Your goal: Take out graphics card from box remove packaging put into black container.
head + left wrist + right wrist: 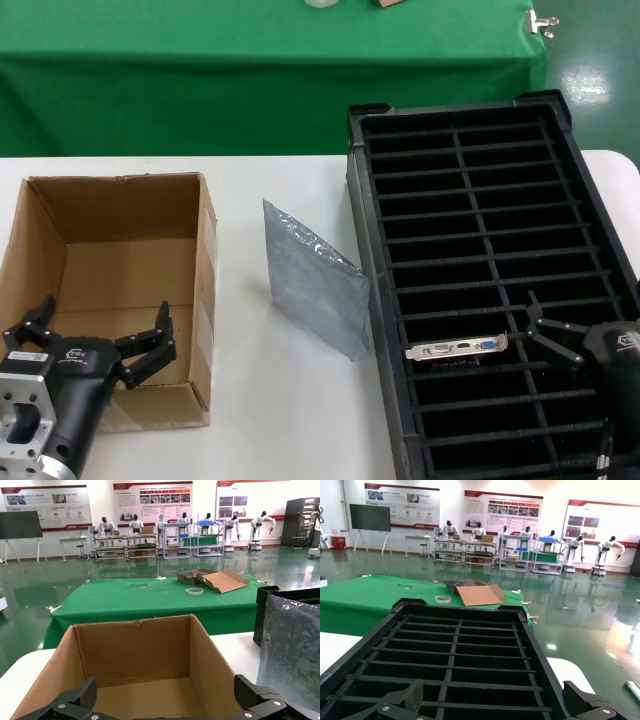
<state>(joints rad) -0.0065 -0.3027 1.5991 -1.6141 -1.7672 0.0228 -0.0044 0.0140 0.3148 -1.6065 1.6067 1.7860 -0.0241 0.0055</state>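
White table (300, 420), green-draped table (200, 80) behind

No wording can be read for certain. The left gripper (97, 338) carries a small white logo on its black body, and the right gripper (548, 332) a similar one, both illegible. The wall posters (152, 497) are too small to read.

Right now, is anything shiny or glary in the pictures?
Head view: the packaging glints with crinkly highlights, and the graphics card bracket shines silver in the black container. Left wrist view: the glossy green hall floor mirrors light. Right wrist view: the floor shows bright reflections.
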